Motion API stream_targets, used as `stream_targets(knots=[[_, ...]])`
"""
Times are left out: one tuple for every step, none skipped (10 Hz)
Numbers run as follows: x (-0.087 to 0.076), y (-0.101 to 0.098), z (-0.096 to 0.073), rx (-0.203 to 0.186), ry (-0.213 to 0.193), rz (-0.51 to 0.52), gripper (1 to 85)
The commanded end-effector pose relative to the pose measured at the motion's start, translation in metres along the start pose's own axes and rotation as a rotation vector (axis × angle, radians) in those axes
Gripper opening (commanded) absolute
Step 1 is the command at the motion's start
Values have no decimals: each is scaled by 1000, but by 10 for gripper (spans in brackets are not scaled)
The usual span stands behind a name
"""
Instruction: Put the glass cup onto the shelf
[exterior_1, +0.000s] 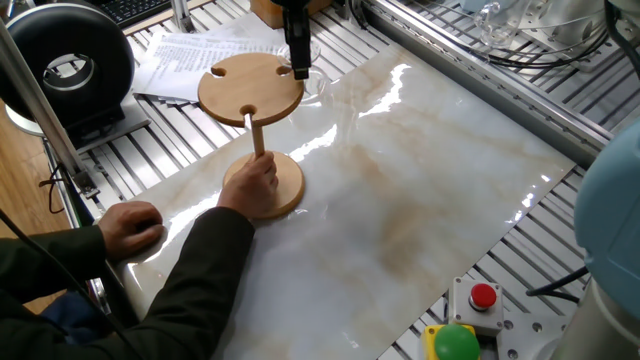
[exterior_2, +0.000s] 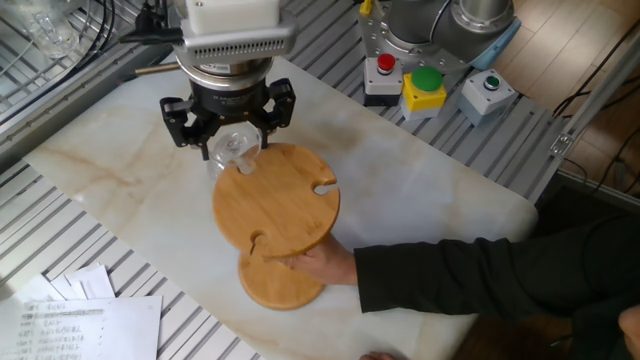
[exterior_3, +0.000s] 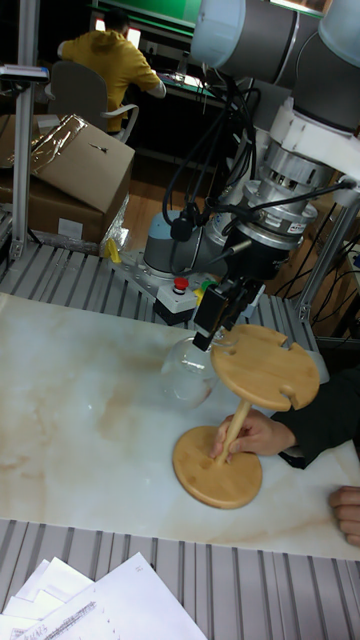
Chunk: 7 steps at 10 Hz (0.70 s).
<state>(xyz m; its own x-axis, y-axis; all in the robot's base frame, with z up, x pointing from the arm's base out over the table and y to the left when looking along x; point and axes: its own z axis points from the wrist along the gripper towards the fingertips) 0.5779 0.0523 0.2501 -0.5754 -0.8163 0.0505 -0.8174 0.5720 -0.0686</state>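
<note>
The glass cup (exterior_2: 232, 148) is clear and hangs bowl down (exterior_3: 188, 372) at the far edge of the shelf's round wooden top disc (exterior_2: 278, 200). My gripper (exterior_2: 228, 125) is shut on it from above, right at the disc's rim (exterior_1: 300, 70). The glass's upper end meets a notch in that rim (exterior_3: 228, 345). The shelf (exterior_1: 250, 88) stands upright on its thin post (exterior_3: 236, 420) and round base (exterior_1: 280, 190). In the one fixed view the glass (exterior_1: 318, 82) barely shows behind the gripper.
A person's hand (exterior_1: 252, 180) grips the shelf's post at the base, and the other hand (exterior_1: 130, 225) rests on the marble tabletop. Papers (exterior_1: 190, 55) lie behind the shelf. A box with red (exterior_2: 385, 65) and green (exterior_2: 427, 80) buttons sits at the table's edge.
</note>
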Motion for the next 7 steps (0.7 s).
stream_targets(knots=[[-8, 6, 1, -16, -24, 2, 10], [-9, 7, 1, -20, -27, 3, 10], [-10, 8, 1, -23, -32, 3, 10], [-9, 6, 0, -20, -30, 0, 10], [-7, 4, -1, -22, -31, -14, 10], [-4, 3, -2, -26, -32, -23, 10], [-5, 3, -2, -29, -35, -24, 10]])
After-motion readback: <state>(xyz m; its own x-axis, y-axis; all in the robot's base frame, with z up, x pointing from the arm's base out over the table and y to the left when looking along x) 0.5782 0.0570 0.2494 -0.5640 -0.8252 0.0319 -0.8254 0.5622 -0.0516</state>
